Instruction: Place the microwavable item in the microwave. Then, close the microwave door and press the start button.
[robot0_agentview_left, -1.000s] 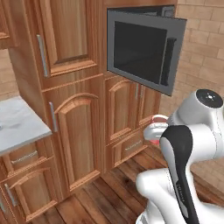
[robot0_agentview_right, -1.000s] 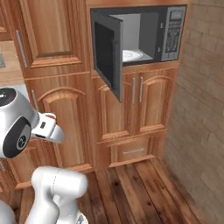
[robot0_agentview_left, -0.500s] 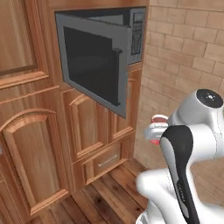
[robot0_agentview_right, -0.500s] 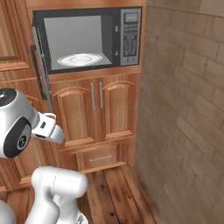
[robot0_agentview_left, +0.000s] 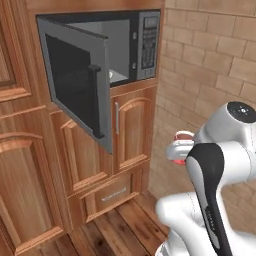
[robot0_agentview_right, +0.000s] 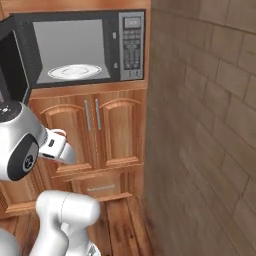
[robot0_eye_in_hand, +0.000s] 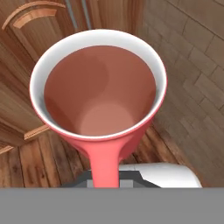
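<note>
Fingers grasping the small red cylindrical cup with pale rim (robot0_eye_in_hand: 99, 94), held low beside the arm (robot0_agentview_left: 181, 146). Raise it level to the silver-and-black built-in microwave (robot0_agentview_right: 80, 47), clear the open dark-windowed door (robot0_agentview_left: 75, 87), and set it on the white glass turntable (robot0_agentview_right: 75, 72).

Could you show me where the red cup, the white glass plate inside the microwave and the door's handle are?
red cup (robot0_eye_in_hand: 98, 87), hand view: inside of its bowl.
white glass plate (robot0_agentview_right: 75, 71), right base view: middle of the round turntable.
door's handle (robot0_agentview_left: 96, 100), left base view: middle of the dark vertical bar.
</note>
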